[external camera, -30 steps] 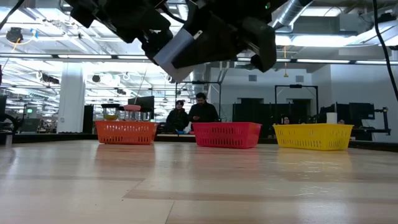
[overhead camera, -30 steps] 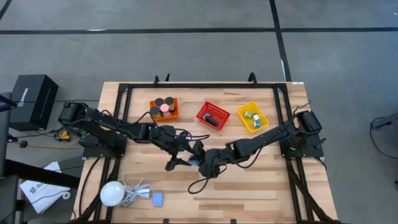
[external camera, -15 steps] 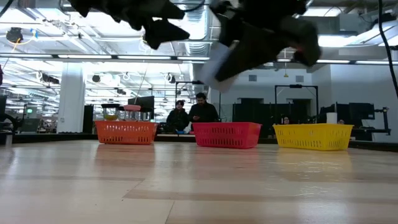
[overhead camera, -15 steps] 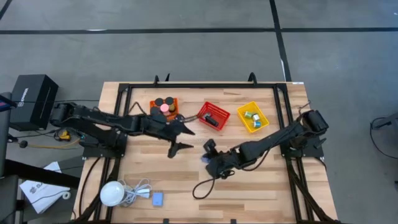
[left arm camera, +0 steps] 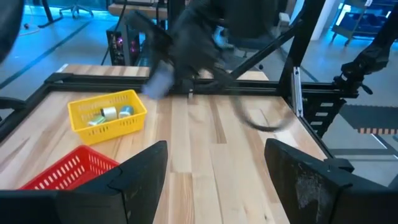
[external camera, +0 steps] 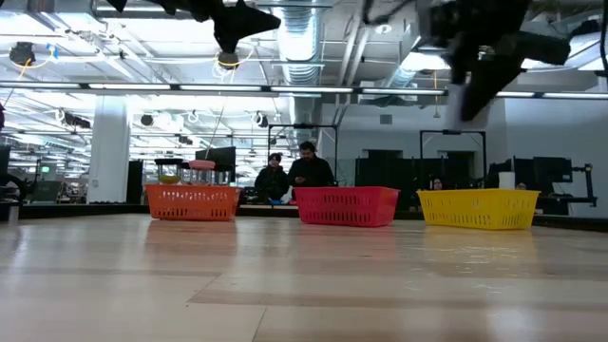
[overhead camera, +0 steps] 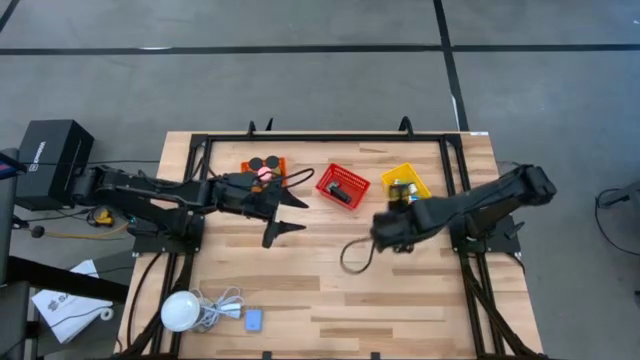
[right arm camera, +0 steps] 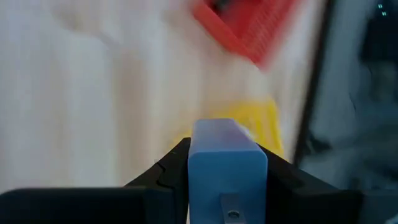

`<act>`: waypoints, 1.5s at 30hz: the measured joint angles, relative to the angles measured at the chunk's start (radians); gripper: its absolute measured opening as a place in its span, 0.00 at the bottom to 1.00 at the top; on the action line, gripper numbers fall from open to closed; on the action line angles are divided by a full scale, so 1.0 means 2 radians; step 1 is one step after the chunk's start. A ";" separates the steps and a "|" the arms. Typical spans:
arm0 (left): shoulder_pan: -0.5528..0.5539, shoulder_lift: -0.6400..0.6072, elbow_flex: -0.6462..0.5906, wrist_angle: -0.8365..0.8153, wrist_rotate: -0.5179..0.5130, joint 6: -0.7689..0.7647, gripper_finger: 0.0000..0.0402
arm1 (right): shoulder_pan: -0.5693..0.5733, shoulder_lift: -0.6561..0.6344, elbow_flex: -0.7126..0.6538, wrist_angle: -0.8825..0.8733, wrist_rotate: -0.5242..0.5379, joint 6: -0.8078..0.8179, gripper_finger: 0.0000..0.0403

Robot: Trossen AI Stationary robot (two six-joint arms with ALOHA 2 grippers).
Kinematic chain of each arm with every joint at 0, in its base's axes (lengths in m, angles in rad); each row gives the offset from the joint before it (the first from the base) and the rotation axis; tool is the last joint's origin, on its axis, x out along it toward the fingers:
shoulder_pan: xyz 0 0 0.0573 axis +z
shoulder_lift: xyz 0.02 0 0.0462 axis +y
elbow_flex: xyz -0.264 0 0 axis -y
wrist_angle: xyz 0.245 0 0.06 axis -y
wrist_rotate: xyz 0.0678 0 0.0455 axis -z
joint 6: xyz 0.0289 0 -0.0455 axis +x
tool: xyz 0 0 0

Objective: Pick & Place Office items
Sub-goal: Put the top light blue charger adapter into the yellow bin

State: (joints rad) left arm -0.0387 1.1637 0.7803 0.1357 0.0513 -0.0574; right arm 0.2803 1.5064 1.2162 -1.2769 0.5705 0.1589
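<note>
— What have you got in your right gripper (right arm camera: 227, 163)?

— A light-blue block (right arm camera: 227, 163), clamped tight between both fingers. I hold it up off the table (overhead camera: 420, 290), just beside the yellow basket (overhead camera: 405, 176), with a dark cable (overhead camera: 352, 256) hanging in a loop below my arm.

— And the left gripper (overhead camera: 286, 215)?

— Its fingers are spread wide with nothing between them. It hangs above the table next to the orange basket (overhead camera: 277, 163), which holds black cylinders (overhead camera: 258, 161) and a pink cylinder (overhead camera: 265, 172).

— Anything else lying about?

— Another light-blue block (overhead camera: 253, 320) lies at the table's near edge, beside a white bulb (overhead camera: 180, 311).
</note>
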 joint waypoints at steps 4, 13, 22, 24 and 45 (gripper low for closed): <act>0.000 0.006 -0.001 -0.002 0.000 0.000 0.66 | -0.036 -0.022 -0.001 -0.058 0.023 0.060 0.29; -0.001 0.005 -0.001 0.000 0.000 -0.003 0.66 | -0.133 -0.061 -0.077 0.014 0.016 0.056 0.29; -0.001 0.005 -0.001 0.000 0.000 -0.004 0.66 | -0.211 -0.039 -0.139 0.121 -0.039 -0.034 0.30; -0.001 0.005 -0.001 0.000 0.000 -0.004 0.66 | -0.224 -0.026 -0.146 0.128 -0.042 -0.043 0.30; -0.001 0.005 -0.001 0.000 0.001 0.000 0.66 | -0.275 0.091 -0.145 0.134 -0.049 -0.054 0.48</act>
State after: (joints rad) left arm -0.0399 1.1732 0.7784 0.1360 0.0525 -0.0578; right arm -0.2697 1.6875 0.9257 -1.0096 0.4728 0.0519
